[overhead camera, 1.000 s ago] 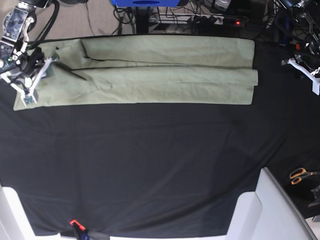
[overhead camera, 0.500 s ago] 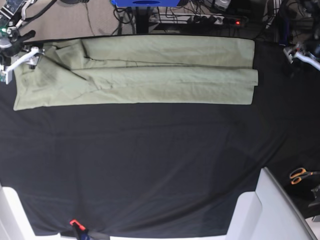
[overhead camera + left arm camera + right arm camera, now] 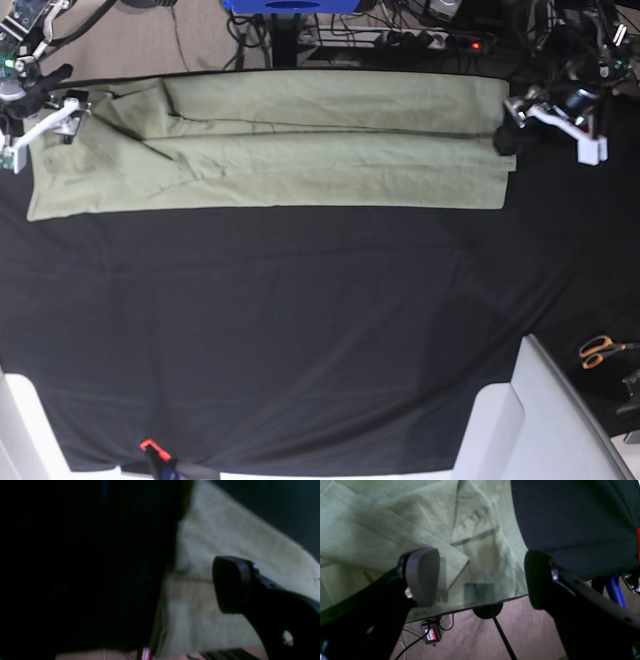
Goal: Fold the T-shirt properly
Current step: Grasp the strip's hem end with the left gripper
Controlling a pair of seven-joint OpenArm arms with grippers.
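- Black cloth (image 3: 300, 330) covers the worktop, and the T-shirt (image 3: 300, 140) lies along its far edge as a long band, both sides already folded in toward the middle.
- On the base view's left end of the T-shirt, the folded sleeve flaps overlap in diagonal layers; the opposite end shows stacked straight edges, probably the hem.
- At the sleeve end hovers the right gripper (image 3: 480, 580), its jaws spread wide and holding nothing. The wrist view looks down between the fingers (image 3: 422, 575) at layered fabric near the worktop's far edge, so the arm seems placed to pinch that end.
- At the opposite end of the T-shirt the left gripper (image 3: 520, 125) sits just at the stacked edges, likely lined up for a matching grasp.
- That arm's wrist view is dark and blurred: one fingertip (image 3: 230, 585) shows above pale cloth, the other cannot be made out, but the jaws are wide open.
- Judging by the layout, the lengthwise folds are done and the remaining step is folding the band across its length, which would explain one arm at each end.
- Scissors (image 3: 600, 350) lie well away from the T-shirt, beyond the cloth's near corner.
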